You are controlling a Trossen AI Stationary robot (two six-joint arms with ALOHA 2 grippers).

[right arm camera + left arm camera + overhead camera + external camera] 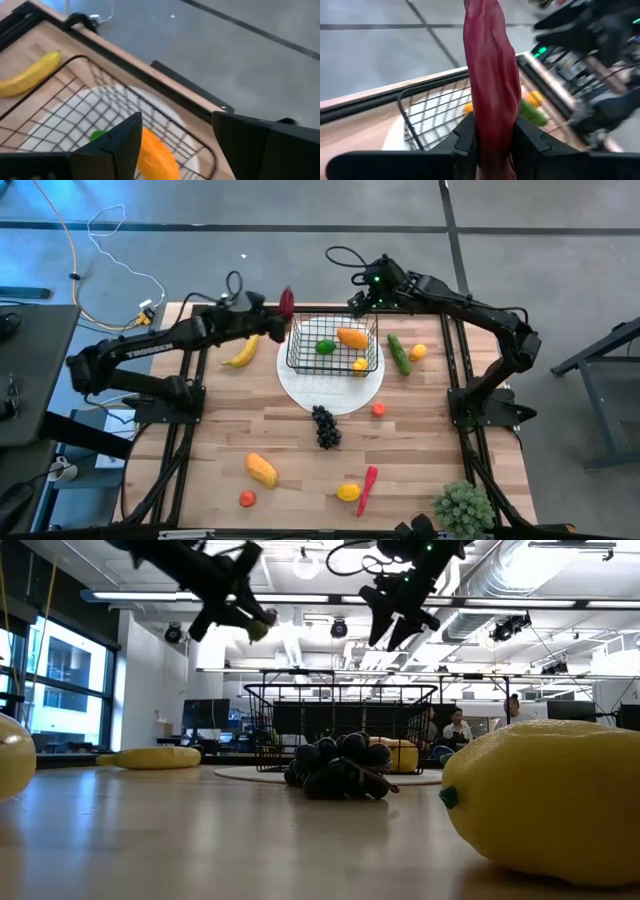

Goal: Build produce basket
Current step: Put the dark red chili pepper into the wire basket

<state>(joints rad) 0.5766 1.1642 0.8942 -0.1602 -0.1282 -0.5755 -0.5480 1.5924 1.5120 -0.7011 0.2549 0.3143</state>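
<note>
My left end effector [283, 308] hangs above the basket's [333, 345] left rim, clenched on a dark red chili [490, 85] — the basket sits on the white plate [330, 392] near the desk's [420, 450] far edge. My right end effector [362, 302] hovers over its far right corner, fingers parted and grasping nothing.

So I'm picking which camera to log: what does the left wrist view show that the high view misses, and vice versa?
Only the left wrist view gives a close look at the left end effector clamping the dark red vegetable between its fingers. Only the high view shows the grapes, banana and green plant, with the right end effector at the basket's far rim. Both show the basket on the white plate.
</note>
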